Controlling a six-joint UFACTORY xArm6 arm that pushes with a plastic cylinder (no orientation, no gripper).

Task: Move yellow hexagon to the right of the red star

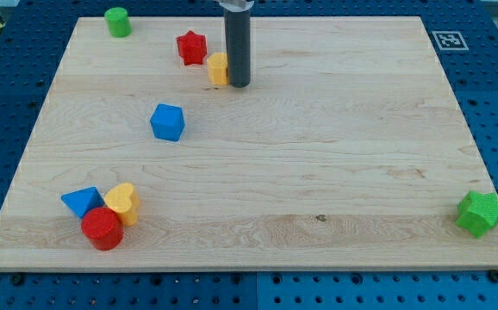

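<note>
Placement looks nearly done: yellow hexagon (pixel 218 68) sits just right of red star (pixel 191 47), my tip (pixel 238 84) touching its right side. No hand shows, so grip cannot be told; next, I should back off.

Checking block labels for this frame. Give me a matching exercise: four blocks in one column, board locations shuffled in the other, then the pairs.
Blocks:
1. green star
2. green cylinder
3. blue cube
4. red cylinder

Places:
A. view's top left corner
B. view's bottom left, touching the yellow heart
C. view's bottom right corner
D. alone, left of centre

Pairs: 1-C, 2-A, 3-D, 4-B

My tip is beside the yellow hexagon, on its right.
</note>
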